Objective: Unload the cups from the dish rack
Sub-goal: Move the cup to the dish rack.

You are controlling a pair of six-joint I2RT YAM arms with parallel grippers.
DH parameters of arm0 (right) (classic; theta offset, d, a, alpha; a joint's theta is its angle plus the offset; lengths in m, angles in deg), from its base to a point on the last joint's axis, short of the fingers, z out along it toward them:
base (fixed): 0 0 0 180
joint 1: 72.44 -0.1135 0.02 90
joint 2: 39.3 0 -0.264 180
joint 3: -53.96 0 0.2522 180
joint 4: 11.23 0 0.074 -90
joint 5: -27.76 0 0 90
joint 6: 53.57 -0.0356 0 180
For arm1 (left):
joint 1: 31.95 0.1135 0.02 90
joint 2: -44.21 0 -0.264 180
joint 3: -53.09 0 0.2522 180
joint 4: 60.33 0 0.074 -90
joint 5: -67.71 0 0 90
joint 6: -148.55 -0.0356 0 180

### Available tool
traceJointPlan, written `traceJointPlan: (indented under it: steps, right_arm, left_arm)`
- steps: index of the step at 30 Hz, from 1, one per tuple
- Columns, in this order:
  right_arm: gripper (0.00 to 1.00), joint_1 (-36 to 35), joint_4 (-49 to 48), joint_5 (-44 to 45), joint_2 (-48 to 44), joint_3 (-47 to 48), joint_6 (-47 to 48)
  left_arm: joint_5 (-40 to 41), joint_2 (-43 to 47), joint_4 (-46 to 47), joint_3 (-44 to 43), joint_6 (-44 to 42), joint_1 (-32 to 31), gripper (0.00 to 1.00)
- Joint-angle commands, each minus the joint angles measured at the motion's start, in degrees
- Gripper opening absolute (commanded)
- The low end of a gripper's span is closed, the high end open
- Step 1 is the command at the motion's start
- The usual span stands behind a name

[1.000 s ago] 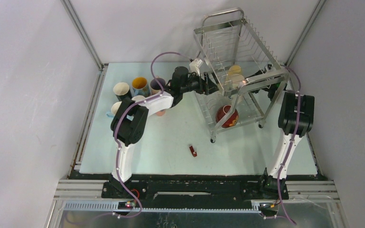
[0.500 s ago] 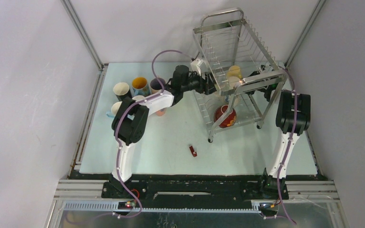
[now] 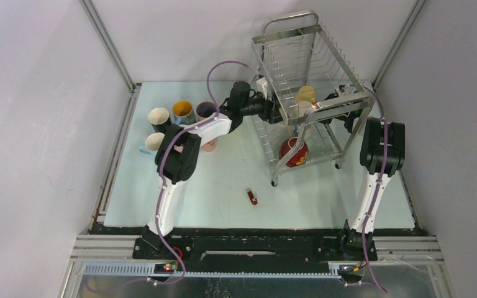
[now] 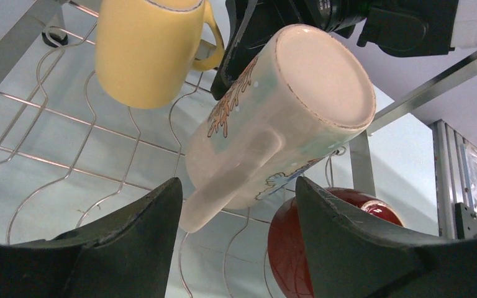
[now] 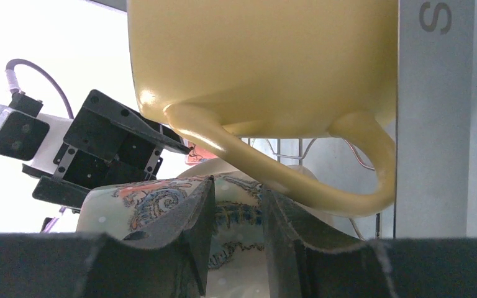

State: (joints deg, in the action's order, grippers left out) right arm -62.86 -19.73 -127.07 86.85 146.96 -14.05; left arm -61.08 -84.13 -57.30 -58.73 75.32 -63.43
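Cup (image 4: 279,112), glazed patterned ceramic, cylindrical, tilted: right pincer (image 5: 239,186) grasping it; left pincer (image 4: 237,185) released.

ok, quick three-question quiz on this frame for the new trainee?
1. Pick one: the cream patterned mug is A) standing upright, B) tilted, base toward the left wrist camera, C) flat on its rim.
2. True or false: the dark red mug sits on the dish rack's lower tier.
3. Fill in: the left hand's fingers are ____, either side of the cream patterned mug's handle.
Key: 1 B; 2 true; 3 open.
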Motion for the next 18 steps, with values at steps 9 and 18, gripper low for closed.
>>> traceJointPlan:
  steps: [9,18]
  right_arm:
    - [0.41,-2.11,-2.92,-1.19,-0.53,0.6,-0.23]
    - [0.41,-2.53,-3.86,-1.0,-0.55,0.52,-0.86]
  left_arm:
    - [-9.16,-4.39,1.55,-7.94,-1.24,1.51,0.67]
    - [-11.44,-5.61,4.5,-8.51,3.15,0.76,0.64]
